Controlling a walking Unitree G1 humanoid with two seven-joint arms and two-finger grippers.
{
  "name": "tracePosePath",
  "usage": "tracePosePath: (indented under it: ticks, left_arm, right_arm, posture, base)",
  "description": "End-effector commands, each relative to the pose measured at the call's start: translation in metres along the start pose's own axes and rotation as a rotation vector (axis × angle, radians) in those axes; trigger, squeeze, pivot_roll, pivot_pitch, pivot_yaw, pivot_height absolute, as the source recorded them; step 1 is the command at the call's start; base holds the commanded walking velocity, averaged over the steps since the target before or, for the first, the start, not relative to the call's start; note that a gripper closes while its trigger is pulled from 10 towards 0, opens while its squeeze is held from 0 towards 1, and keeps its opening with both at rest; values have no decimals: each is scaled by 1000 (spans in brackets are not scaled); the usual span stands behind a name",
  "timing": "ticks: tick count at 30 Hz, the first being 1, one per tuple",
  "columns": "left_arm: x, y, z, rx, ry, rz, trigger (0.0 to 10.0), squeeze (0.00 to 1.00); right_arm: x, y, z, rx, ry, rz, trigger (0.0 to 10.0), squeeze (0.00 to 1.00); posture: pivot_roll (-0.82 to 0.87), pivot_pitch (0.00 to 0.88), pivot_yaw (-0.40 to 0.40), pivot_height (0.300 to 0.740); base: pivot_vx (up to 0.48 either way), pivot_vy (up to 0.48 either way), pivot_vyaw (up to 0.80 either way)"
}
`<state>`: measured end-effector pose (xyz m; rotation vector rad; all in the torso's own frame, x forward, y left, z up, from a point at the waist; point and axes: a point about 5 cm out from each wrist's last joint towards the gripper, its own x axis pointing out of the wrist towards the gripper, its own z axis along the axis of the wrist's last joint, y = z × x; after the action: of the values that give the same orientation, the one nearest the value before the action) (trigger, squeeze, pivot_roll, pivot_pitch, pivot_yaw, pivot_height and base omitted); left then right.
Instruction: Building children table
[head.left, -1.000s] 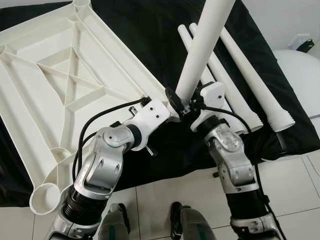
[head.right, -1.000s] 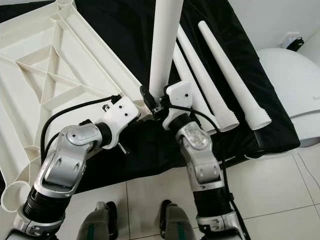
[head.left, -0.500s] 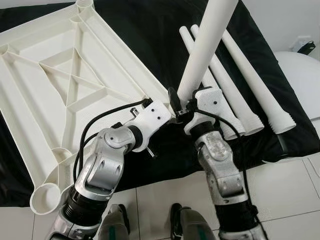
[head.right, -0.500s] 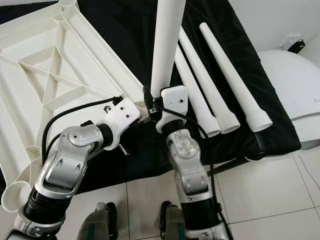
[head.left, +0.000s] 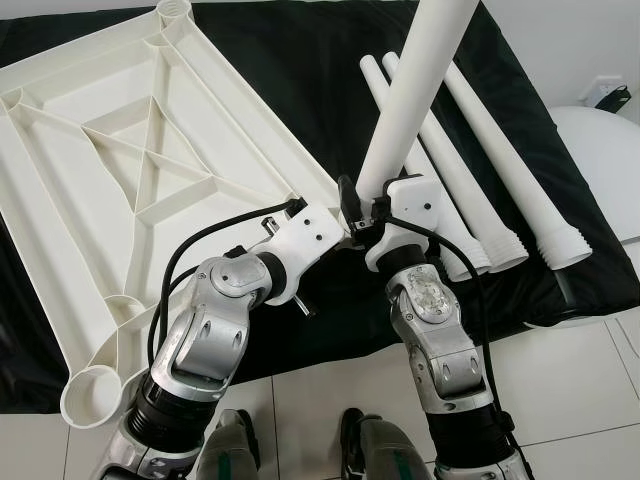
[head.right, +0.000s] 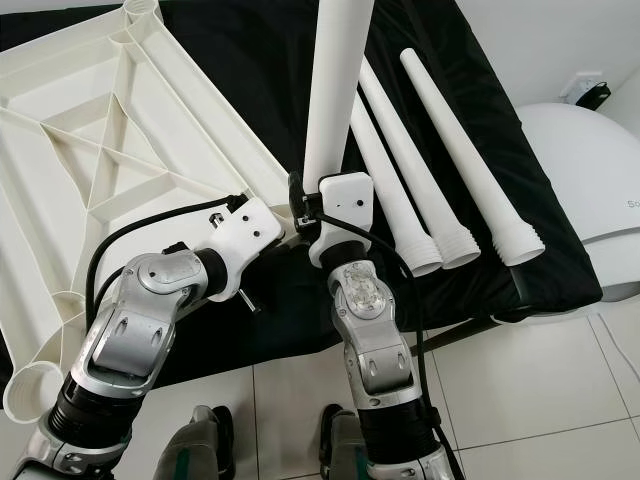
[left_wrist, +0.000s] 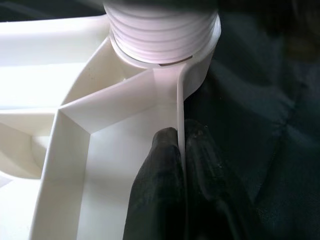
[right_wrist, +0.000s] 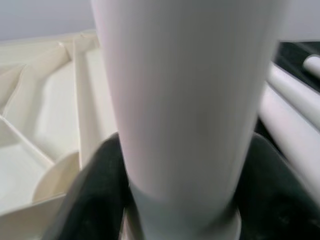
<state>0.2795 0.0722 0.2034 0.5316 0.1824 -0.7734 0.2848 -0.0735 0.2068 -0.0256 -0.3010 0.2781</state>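
The white ribbed table top (head.left: 130, 160) lies upside down on a black cloth. One white table leg (head.left: 415, 90) stands tilted at its near right corner, its threaded end (left_wrist: 160, 30) in the corner socket (left_wrist: 202, 65). My right gripper (head.left: 360, 212) is shut on the leg's lower part, a black finger (right_wrist: 95, 190) on each side. My left gripper (left_wrist: 181, 150) is shut on the thin rim wall (left_wrist: 181, 100) just beside that socket. Three more legs (head.right: 465, 150) lie side by side on the cloth to the right.
The black cloth (head.left: 300, 80) ends at a tiled floor (head.left: 330, 390) by my feet. A white rounded object (head.left: 600, 150) sits at the far right. Another round socket (head.left: 90, 392) of the table top juts out at the near left.
My right forearm has swung left beneath the leg and its wrist has turned, still holding the leg at the corner. The left gripper has kept its pinch on the rim.
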Motion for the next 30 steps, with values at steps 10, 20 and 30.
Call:
tracePosePath:
  ticks: [10,20,30]
  left_arm:
    - [4,7,-21,-51,92,136,10000,0]
    - [5,8,-21,-52,91,135,10000,0]
    - [5,9,-20,-49,89,136,10000,0]
  right_arm:
    - [1,-29,-14,39,45,165,10000,1000]
    - [20,-59,-1,59,-18,346,10000,1000]
    - [41,-65,9,38,-56,702,10000,0]
  posture:
    - [42,249,-52,740]
    - [40,254,-49,740]
    - [49,253,-44,740]
  base:
    - [0,0,0]
    - [0,0,0]
    - [0,0,0]
